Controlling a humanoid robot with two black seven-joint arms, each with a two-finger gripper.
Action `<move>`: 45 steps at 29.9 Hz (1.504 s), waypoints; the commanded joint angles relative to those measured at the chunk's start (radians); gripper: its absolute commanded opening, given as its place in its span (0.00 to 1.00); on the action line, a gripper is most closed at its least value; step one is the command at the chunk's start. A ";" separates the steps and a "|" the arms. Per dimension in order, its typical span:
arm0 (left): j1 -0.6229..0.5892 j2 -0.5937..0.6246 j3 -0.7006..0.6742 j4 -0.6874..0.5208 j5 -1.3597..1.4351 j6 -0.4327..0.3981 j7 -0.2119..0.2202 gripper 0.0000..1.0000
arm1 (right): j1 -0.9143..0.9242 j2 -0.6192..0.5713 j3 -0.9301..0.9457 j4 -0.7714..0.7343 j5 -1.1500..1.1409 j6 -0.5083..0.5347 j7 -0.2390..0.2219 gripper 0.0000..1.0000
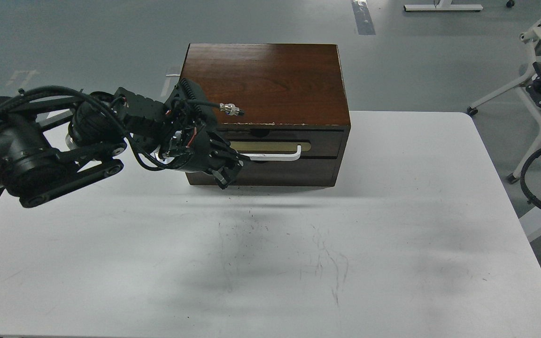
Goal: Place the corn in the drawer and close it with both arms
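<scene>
Drawer sits pushed in, flush with the front of the dark wooden cabinet at the far middle of the white table. Corn not visible anywhere. Left gripper is at the left end of the white bar handle, dark against the front; cannot tell whether its fingers are apart or together. Right arm out of view.

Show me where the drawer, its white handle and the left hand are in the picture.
drawer [320, 143], head view, on its dark front panel, right of the handle.
white handle [280, 157], head view, on the bar's right half.
left hand [227, 172], head view, between its fingertips.
</scene>
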 commanded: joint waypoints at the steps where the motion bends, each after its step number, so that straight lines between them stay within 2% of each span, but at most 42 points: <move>1: -0.014 0.047 -0.047 -0.056 -0.107 0.000 -0.022 0.00 | 0.001 0.001 0.014 0.002 0.000 0.000 0.003 0.99; 4: -0.015 0.063 -0.179 -0.016 -0.378 0.000 -0.025 0.00 | 0.004 0.001 0.048 0.002 0.000 0.000 0.003 0.99; 5: -0.014 0.074 -0.234 0.036 -0.514 0.000 -0.027 0.14 | 0.008 -0.001 0.057 0.003 0.000 0.000 0.003 1.00; 7: -0.011 0.081 -0.277 0.088 -0.660 0.000 -0.029 0.32 | 0.013 -0.001 0.060 0.003 0.000 0.000 0.002 1.00; 8: -0.005 0.083 -0.310 0.140 -0.823 0.000 -0.030 0.58 | 0.023 -0.001 0.060 0.003 0.000 0.000 0.000 1.00; 10: -0.005 0.089 -0.337 0.231 -1.099 0.000 -0.024 0.82 | 0.043 -0.001 0.059 0.003 -0.002 0.000 -0.002 1.00; 12: -0.003 0.089 -0.338 0.343 -1.353 0.000 -0.016 0.98 | 0.051 0.002 0.054 0.003 -0.002 0.000 -0.002 1.00; 17: 0.001 0.063 -0.345 0.600 -1.800 0.000 -0.015 0.98 | 0.051 0.002 0.057 0.003 -0.002 0.000 -0.003 1.00; 19: 0.017 0.060 -0.346 0.648 -1.868 0.000 -0.015 0.98 | 0.053 -0.001 0.055 0.005 -0.002 0.000 -0.006 1.00; 22: 0.052 0.032 -0.349 0.803 -2.013 0.000 -0.012 0.98 | 0.059 -0.002 0.060 0.009 0.000 0.000 -0.009 1.00; 24: 0.067 0.008 -0.351 0.921 -2.110 0.000 0.001 0.98 | 0.068 -0.002 0.066 0.012 0.000 0.000 -0.009 0.99; 25: 0.072 -0.004 -0.349 0.987 -2.159 0.000 0.020 0.98 | 0.070 -0.002 0.066 0.015 0.002 0.000 -0.011 0.99; 28: 0.072 -0.035 -0.351 1.082 -2.192 0.000 0.074 0.98 | 0.071 -0.001 0.077 0.014 0.002 0.000 -0.011 0.99; 31: 0.080 -0.067 -0.351 1.136 -2.198 0.000 0.086 0.98 | 0.067 0.005 0.152 0.015 0.017 0.000 -0.020 0.99; 35: 0.129 -0.090 -0.355 1.158 -2.199 0.000 0.085 0.98 | 0.063 0.008 0.198 0.014 0.023 0.000 -0.054 0.99; 39: 0.187 -0.113 -0.446 1.158 -2.199 0.000 0.091 0.97 | 0.053 0.005 0.217 0.014 0.040 0.000 -0.060 0.99; 42: 0.228 -0.118 -0.533 1.156 -2.201 0.000 0.122 0.97 | 0.030 0.007 0.215 0.015 0.080 0.000 -0.060 1.00; 45: 0.257 -0.117 -0.597 1.156 -2.206 0.000 0.125 0.98 | 0.013 0.018 0.215 0.017 0.091 0.000 -0.060 1.00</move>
